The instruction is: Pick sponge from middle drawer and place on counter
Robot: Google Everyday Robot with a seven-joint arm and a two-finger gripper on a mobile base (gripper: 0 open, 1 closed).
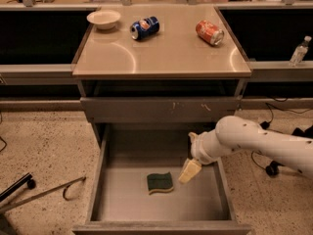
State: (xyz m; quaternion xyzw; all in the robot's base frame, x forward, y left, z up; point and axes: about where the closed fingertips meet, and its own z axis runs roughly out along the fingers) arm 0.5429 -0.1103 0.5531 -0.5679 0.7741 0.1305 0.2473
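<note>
The sponge (160, 182) lies green face up, yellow body showing at its lower edge, on the flat bottom of the open middle drawer (117, 199). My gripper (189, 172) hangs inside the drawer just right of the sponge, close to it but apart, on the white arm that reaches in from the right. The beige counter (166, 53) is the cabinet top above the drawer.
On the counter stand a white bowl (103, 18), a blue can (145, 27) on its side and a red can (210, 32) on its side. A clear bottle (299, 51) stands on the right ledge. A closed drawer front (156, 109) sits above the open drawer. Cables lie on the floor.
</note>
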